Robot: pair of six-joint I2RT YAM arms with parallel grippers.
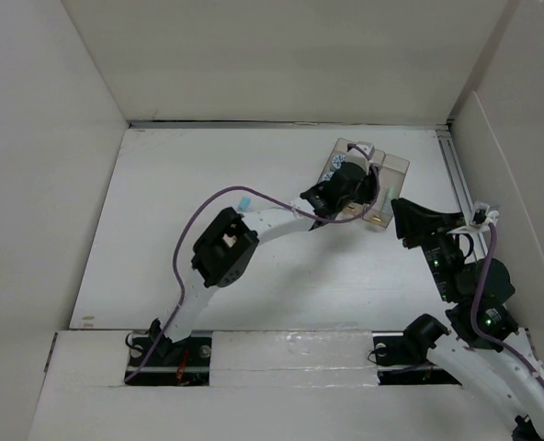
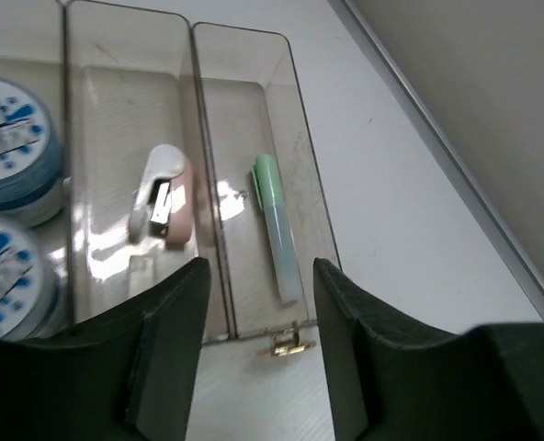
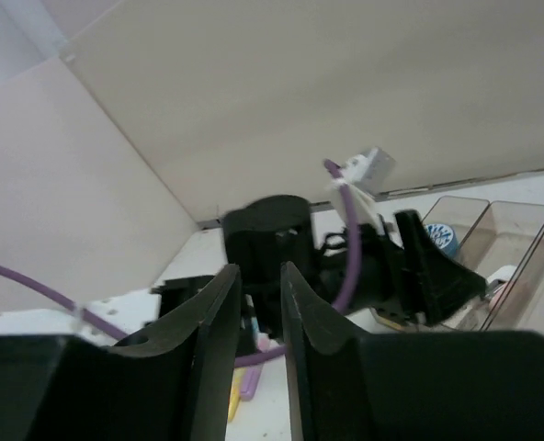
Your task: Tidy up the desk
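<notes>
the flat matte-white rectangular surface [image 1: 254,285] lies under both arms, walled by white upright panels [image 1: 290,55]. the left claw [image 2: 258,276] hangs released and empty over a translucent three-compartment bin [image 2: 116,101] toward the surface's far right. a white-and-pink stapler [image 2: 166,193] lies in the middle compartment, and a green marker pen [image 2: 277,230] in the one nearest the metal rail [image 2: 456,175]. the right claw [image 3: 258,276] stands slightly parted, grasping nothing.

Large flat white rectangular desk tabletop [image 1: 254,294]: matt, smooth | smoky translucent three-compartment plastic bin [image 2: 290,101]: glossy, glare-streaked, lightly scuffed | grey edge rail [image 1: 455,175]: metal, dull sheen | pale-green pen [image 2: 277,220]: smooth plastic
</notes>
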